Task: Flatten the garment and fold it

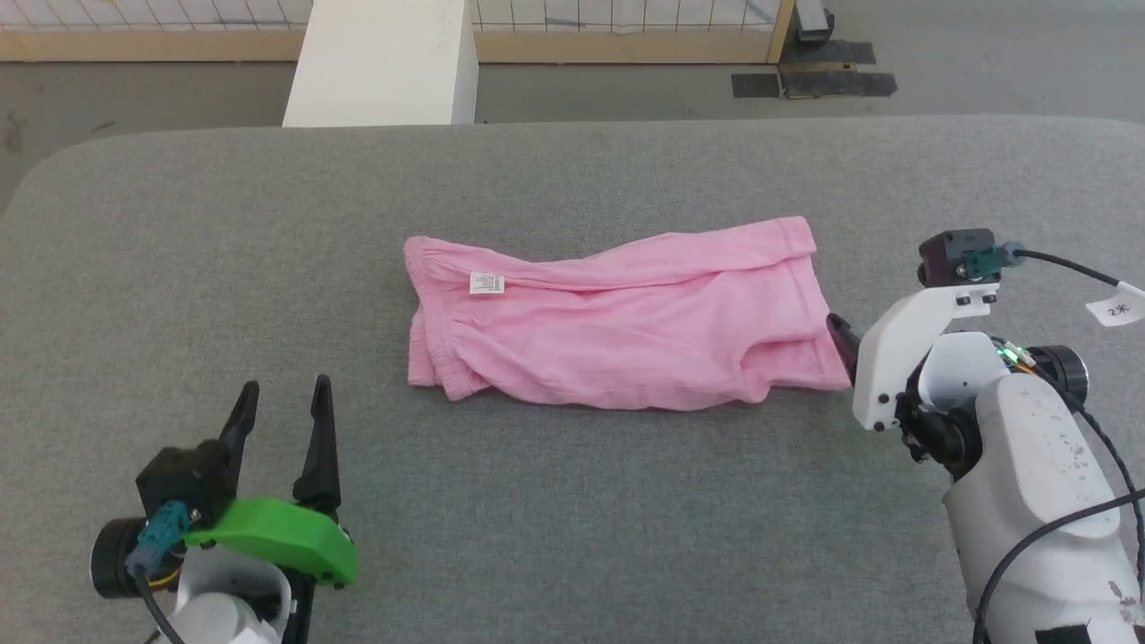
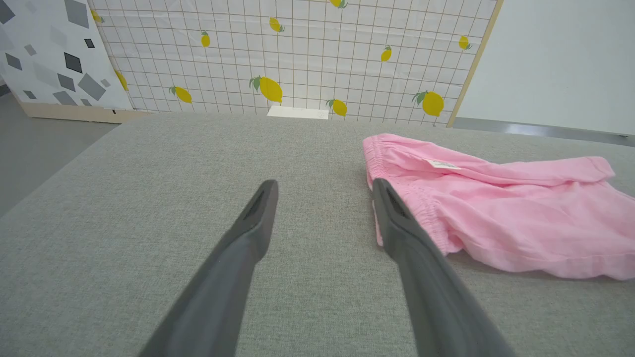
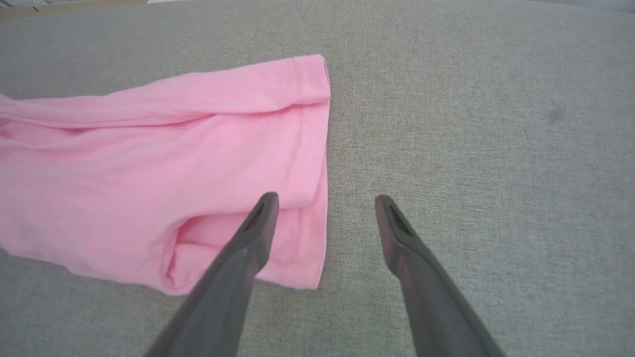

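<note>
The garment is laid mid-frame on the grey worktop, long axis left to right, waistband pointed left. The left end effector is held open at lower left, well apart from it; the right end effector is spread open, empty, at the right hem.

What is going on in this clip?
A two-armed robot is working on a pink pair of shorts lying on a grey padded table, with the waistband toward the robot's left. The shorts look folded lengthwise, with some wrinkles. Both end effectors are open and hold nothing. The left end effector is over the table, apart from the waistband end. The right end effector is at the leg-hem end, one finger over the fabric's corner.
</note>
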Tool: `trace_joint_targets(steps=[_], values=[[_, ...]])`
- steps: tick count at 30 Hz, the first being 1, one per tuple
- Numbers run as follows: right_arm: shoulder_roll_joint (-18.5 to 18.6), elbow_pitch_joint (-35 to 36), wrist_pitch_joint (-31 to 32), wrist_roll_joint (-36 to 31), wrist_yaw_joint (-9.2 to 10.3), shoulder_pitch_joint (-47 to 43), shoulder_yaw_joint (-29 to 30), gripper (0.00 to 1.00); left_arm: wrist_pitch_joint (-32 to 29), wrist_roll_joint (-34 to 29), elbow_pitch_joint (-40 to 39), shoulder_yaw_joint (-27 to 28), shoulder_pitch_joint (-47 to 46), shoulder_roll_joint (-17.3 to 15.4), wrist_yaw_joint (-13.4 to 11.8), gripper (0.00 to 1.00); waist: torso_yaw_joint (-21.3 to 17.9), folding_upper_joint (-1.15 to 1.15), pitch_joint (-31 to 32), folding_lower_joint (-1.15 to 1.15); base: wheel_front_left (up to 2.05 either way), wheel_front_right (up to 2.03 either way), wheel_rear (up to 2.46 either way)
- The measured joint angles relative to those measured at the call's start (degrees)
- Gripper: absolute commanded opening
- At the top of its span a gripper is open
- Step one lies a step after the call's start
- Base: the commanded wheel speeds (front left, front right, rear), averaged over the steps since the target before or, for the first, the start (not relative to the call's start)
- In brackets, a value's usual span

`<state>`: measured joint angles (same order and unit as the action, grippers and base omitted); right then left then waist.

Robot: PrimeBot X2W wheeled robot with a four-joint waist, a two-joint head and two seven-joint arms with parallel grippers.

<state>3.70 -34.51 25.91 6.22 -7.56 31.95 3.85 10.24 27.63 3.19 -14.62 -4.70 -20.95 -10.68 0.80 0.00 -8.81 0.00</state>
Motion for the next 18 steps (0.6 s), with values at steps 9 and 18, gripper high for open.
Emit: trace_joint_targets(steps=[9,18], values=[[-0.77,4.92,8.60,-6.68,0.00,-0.57,2.14,1.00,-0.11,0.10,-1.47,-1.13,0.10,0.79,0.23,1.00,3.00,0.00,-2.90,0.00,0.00,0.00,0.00],[-0.71,1.86,10.44,-9.54,0.00,1.14,4.04,1.00,0.02,0.68,0.26,-1.47,-2.34,1.09,1.12,1.00,5.68,0.00,-6.48,0.00,0.00,0.00,0.00]])
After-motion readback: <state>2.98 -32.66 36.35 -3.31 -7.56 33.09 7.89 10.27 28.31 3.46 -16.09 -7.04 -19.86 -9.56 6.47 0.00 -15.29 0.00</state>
